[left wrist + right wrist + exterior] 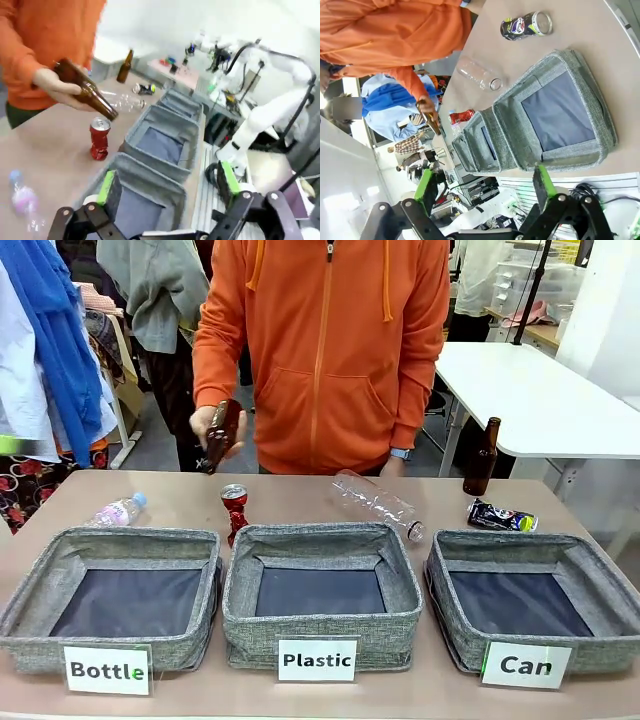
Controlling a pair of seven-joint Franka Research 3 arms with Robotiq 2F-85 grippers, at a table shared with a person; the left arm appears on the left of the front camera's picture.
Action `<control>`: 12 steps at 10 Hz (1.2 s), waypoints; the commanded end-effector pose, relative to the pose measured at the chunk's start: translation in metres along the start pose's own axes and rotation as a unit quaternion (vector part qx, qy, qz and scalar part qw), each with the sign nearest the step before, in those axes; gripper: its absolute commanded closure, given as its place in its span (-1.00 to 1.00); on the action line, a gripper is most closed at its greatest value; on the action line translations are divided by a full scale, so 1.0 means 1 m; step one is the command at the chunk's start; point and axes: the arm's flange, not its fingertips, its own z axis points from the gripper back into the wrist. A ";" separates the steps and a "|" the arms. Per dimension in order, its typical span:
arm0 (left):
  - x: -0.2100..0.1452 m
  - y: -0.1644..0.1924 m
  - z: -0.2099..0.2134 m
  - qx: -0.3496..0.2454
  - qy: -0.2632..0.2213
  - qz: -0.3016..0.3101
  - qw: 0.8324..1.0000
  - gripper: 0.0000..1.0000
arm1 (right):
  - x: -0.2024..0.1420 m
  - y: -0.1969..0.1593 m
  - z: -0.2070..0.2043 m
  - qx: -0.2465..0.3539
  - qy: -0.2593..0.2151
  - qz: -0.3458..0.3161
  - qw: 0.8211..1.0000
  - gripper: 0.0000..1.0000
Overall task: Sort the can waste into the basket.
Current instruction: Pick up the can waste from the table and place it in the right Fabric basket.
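The red crushed can point(234, 506) stands upright behind the gap between the "Bottle" and "Plastic" baskets; in the wrist views it is the red can point(99, 138) point(462, 116). On its side behind the "Can" basket point(600, 648) lies the dark can point(502, 517) point(526, 25) point(145, 89). My left gripper point(167, 185) is open above the near edge of the "Bottle" basket, holding nothing. My right gripper point(484, 182) is open back from the near side of the "Can" basket point(602, 115), also holding nothing.
A person in an orange hoodie holds a brown bottle point(222, 435) over the table's far edge. A clear plastic bottle point(375, 503) lies behind the "Plastic" basket point(320, 625), a small one point(118, 510) behind the "Bottle" basket point(110, 640). Another brown bottle point(482, 458) stands far right.
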 end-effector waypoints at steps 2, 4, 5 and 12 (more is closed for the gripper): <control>-0.054 -0.063 0.107 0.100 -0.077 -0.001 0.992 -1.00 | -0.002 -0.002 0.001 0.000 0.004 0.010 1.000 -1.00; -0.112 -0.104 0.154 0.182 -0.153 0.021 0.971 -1.00 | -0.002 -0.002 0.001 0.000 0.004 0.010 1.000 -1.00; -0.144 -0.125 0.165 0.205 -0.182 0.035 0.961 -1.00 | -0.002 -0.002 0.001 0.000 0.004 0.010 1.000 -1.00; -0.069 -0.077 0.089 0.189 -0.063 0.029 0.980 -1.00 | -0.002 -0.002 0.001 0.000 0.004 0.010 1.000 -1.00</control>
